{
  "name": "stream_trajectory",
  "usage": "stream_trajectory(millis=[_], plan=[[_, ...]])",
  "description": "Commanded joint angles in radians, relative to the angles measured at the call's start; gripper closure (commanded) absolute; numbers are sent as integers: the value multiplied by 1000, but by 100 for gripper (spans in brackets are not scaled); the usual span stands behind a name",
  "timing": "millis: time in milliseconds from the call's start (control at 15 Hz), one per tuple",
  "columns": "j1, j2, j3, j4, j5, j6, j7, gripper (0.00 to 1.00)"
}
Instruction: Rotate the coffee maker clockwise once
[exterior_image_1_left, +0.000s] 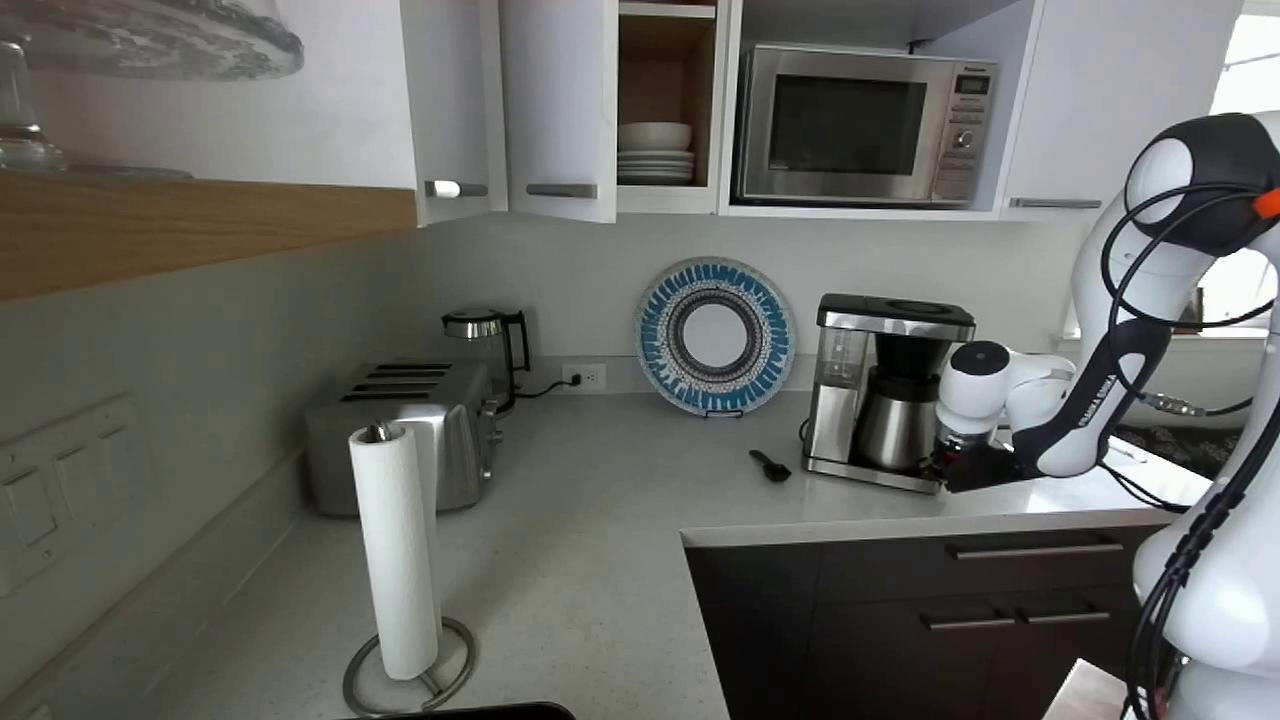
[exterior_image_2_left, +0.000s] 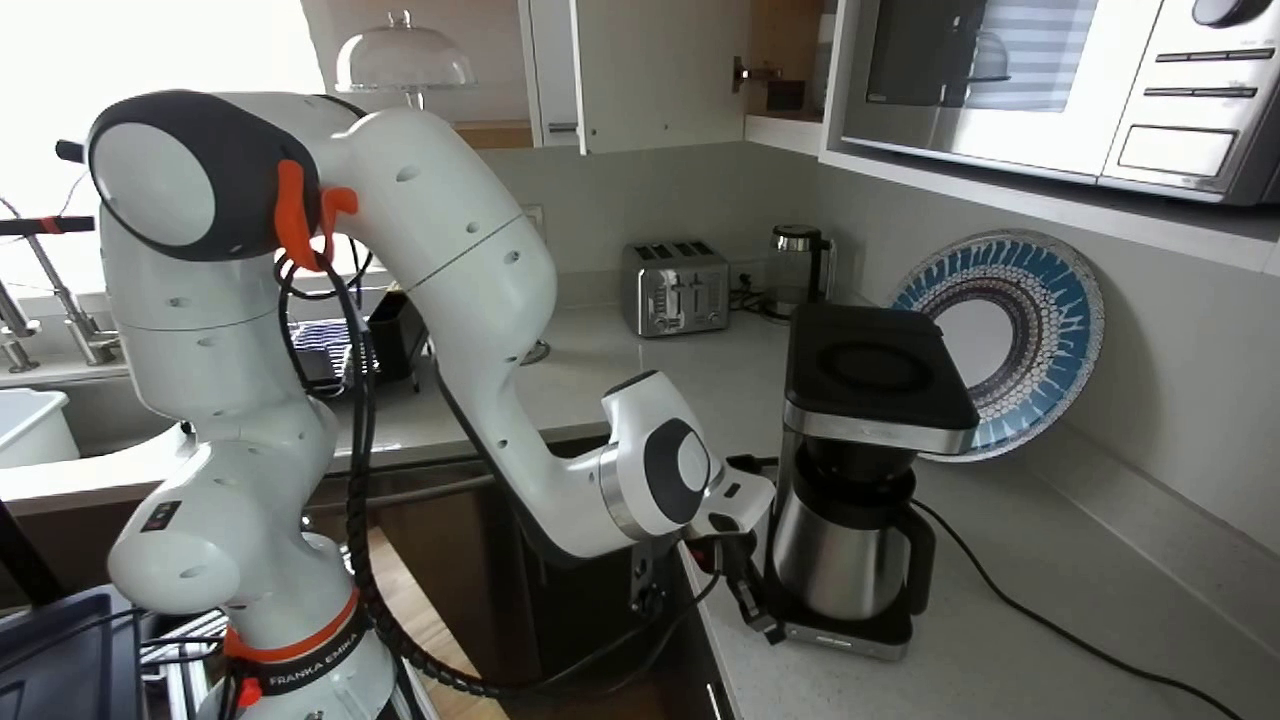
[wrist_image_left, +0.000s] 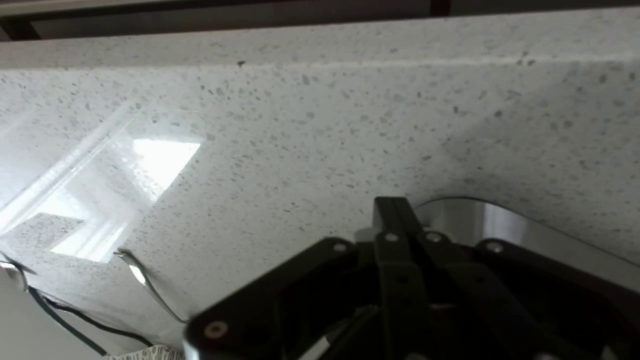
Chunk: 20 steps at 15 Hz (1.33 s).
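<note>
Coffee maker (exterior_image_1_left: 885, 395) stands upright near the front edge of the worktop (exterior_image_1_left: 590, 480). Beside its base, the gripper (wrist_image_left: 397, 207) is fully closed, holding nothing; contact is unclear. A plate (exterior_image_1_left: 715, 337) stands at the back edge, a toaster (exterior_image_2_left: 675, 290) near the back corner.

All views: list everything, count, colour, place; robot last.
coffee maker: 1, silver-black, on counter
carafe: 1, silver-black, in coffee maker
toaster: 1, silver, on counter
kettle: 1, grey-black, beside toaster
scoop: 1, black, on counter
paper roll: 1, white, on holder
patterned plate: 1, blue-white, by wall
microwave: 1, silver, in cabinets
plates: several, white, in cabinets
bowl: 1, white, on plates
glass dome: 1, clear, above shelf
cupboards: several, dark, under counter
utensil: 1, silver, on counter
tub: 1, white, at sink
arm: 1, white-black, beside counter
hand: 1, black, beside coffee maker
</note>
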Motion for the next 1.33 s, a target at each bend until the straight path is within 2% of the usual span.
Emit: stream_trajectory(millis=[0,1267], plan=[[57,-10,72,51,60,46,0,100],[52,0,162,83,188,-77,-41,100]])
